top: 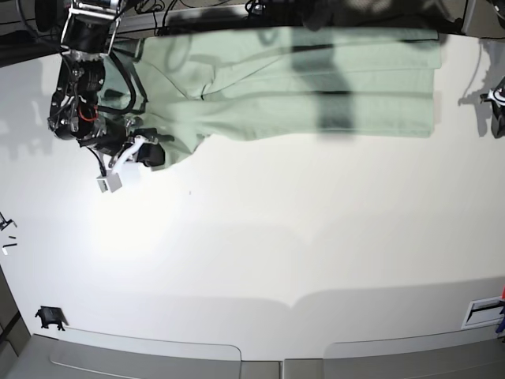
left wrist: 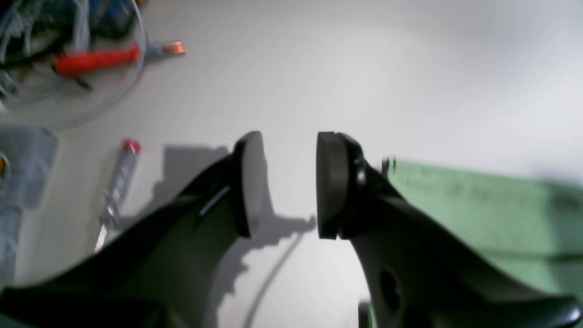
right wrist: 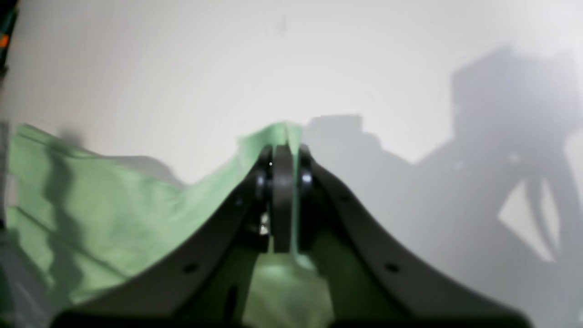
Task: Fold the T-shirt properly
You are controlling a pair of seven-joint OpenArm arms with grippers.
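1. Base view: biggest hazard judged to be the whole T-shirt (top: 316,87) dragging or bunching across the counter (top: 260,245) if pulled from one corner only, since gripped on one side alone and lying flat everywhere else.
2. Next, possible slip of the cloth: right gripper (right wrist: 282,157) clamped together on a thin peak of fabric, only a narrow fold seen between the jaws in the right wrist view; a quick lift likely to pull it free.
3. Uneven fold also likely: left gripper (left wrist: 289,182) standing apart over bare counter, holding nothing, just beside the shirt's edge rather than on it, so no matching hold on the far side.
4. Smaller risk: left arm close to loose items at the counter's side, a red-handled tool (left wrist: 95,59) and a red-tipped pen-like thing (left wrist: 119,182); a wide swing could knock them. Exact kind of either too blurred to tell.
5. Look of the shirt: pale mint green, plain, spread along the far edge of the counter in base view, creased in long soft folds, crossed by arm shadows, raised into a small tent at the gripped corner. Collar and buttons not made out.
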